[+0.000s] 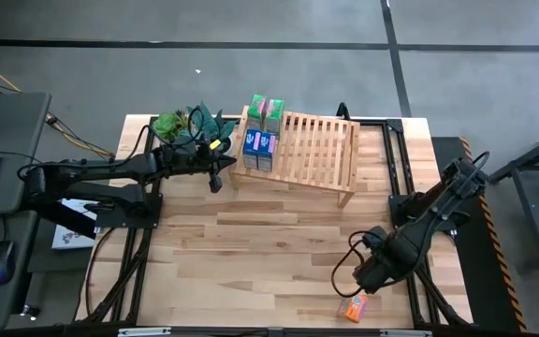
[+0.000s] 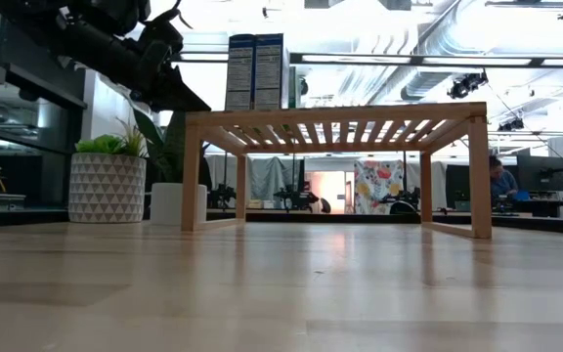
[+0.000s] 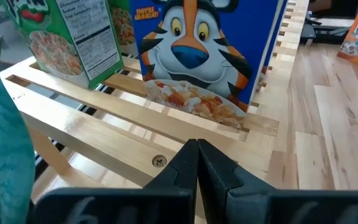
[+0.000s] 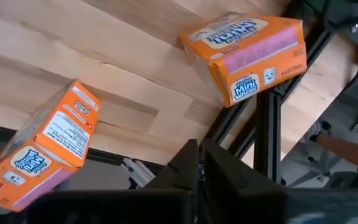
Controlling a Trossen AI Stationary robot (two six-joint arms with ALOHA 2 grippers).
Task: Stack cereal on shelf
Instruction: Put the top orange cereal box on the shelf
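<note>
The wooden shelf [image 1: 312, 150] stands at the table's far middle. On its left end stand green cereal boxes [image 1: 266, 110] and blue cereal boxes [image 1: 258, 146]. The left wrist view shows a blue box [image 3: 210, 50] and a green box [image 3: 73, 37] upright on the shelf's slats [image 3: 135, 134]. My left gripper [image 1: 225, 167] hovers shut just off the shelf's left end, its fingers [image 3: 197, 158] touching nothing. My right gripper [image 1: 363, 277] points down, shut, over the near right corner. Below it two orange cereal boxes [image 4: 247, 56] [image 4: 39, 149] stand on the tabletop; the high view shows one orange box [image 1: 356, 306].
Potted green plants [image 1: 190, 124] stand at the far left beside the shelf, behind my left arm [image 2: 115, 49]. The black frame rails [image 1: 405, 187] run along the table's right side, close to the orange boxes. Bare tabletop [image 1: 251, 253] lies between the shelf and the near edge.
</note>
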